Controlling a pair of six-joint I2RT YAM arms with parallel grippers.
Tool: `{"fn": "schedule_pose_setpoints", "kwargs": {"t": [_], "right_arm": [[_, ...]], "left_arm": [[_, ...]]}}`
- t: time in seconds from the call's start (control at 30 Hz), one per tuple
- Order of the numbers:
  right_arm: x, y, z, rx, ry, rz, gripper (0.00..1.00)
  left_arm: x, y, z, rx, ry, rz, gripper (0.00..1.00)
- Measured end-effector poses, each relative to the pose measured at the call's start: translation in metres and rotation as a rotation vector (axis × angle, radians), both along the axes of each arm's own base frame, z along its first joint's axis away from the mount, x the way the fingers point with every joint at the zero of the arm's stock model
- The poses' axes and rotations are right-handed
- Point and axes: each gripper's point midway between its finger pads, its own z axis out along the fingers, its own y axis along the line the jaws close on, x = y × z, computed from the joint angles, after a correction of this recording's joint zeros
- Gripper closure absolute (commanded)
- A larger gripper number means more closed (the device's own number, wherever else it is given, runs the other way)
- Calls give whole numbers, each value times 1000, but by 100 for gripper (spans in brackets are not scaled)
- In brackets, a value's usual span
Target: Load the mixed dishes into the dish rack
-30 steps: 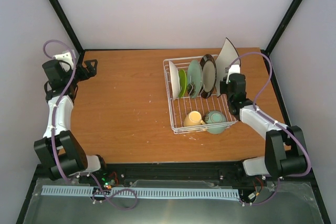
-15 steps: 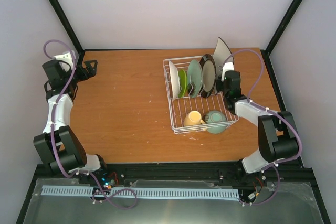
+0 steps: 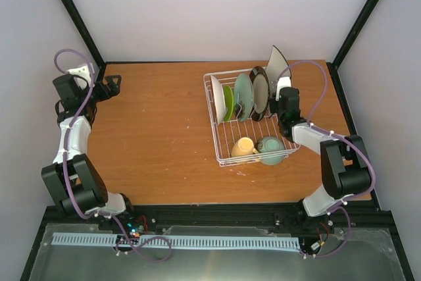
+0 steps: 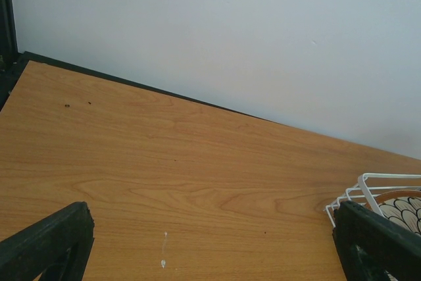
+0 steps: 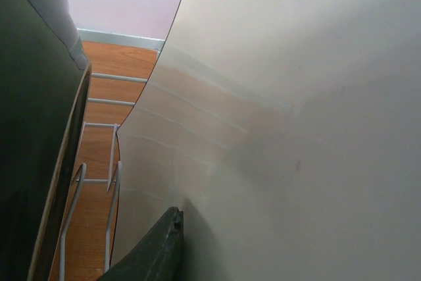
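The white wire dish rack (image 3: pixel 227 137) stands right of the table's middle. A white plate (image 3: pixel 217 100), a lime-green plate (image 3: pixel 228 104), a pale green plate (image 3: pixel 243 95) and the dark-rimmed plate (image 3: pixel 261 93) stand upright in it. The yellow mug (image 3: pixel 243 147) and the mint bowl (image 3: pixel 270 151) lie at its near end. My right gripper (image 3: pixel 284 91) is shut on the white square plate (image 3: pixel 276 64), held upright at the rack's right edge beside the dark-rimmed plate. That plate fills the right wrist view (image 5: pixel 296 97), one finger (image 5: pixel 154 248) pressed on it. My left gripper (image 3: pixel 112 85) is open and empty at the far left.
The left wrist view shows bare wood between my open gripper (image 4: pixel 210 255) and the rack's corner (image 4: pixel 368 182). The right wrist view shows the dark-rimmed plate (image 5: pixel 33 129) close on the left and rack wires (image 5: pixel 99 166) below. Black frame posts and walls enclose the table.
My right gripper has carried the white square plate leftward, closer to the dark-rimmed plate at the rack's right edge. The left arm has not moved.
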Motion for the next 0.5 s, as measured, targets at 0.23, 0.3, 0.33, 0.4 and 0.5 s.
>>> {"fn": "schedule_pose_setpoints", "kwargs": {"t": [0.23,0.3,0.33,0.4,0.5], "right_arm": [[-2,2,-3,-50,18,19,96],[-1,4,-1,-82,18,33,96],[-1,4,0,-99,18,40,94],[0,5,2,-129,19,54,88],[0,6,4,-161,24,66,83]], "left_arm": [[0,0,0,1,-2,-1,0],[0,0,0,1,-2,-1,0],[0,0,1,1,-3,-1,0],[0,0,1,1,-3,-2,0],[0,0,1,1,-4,-2,0]]}}
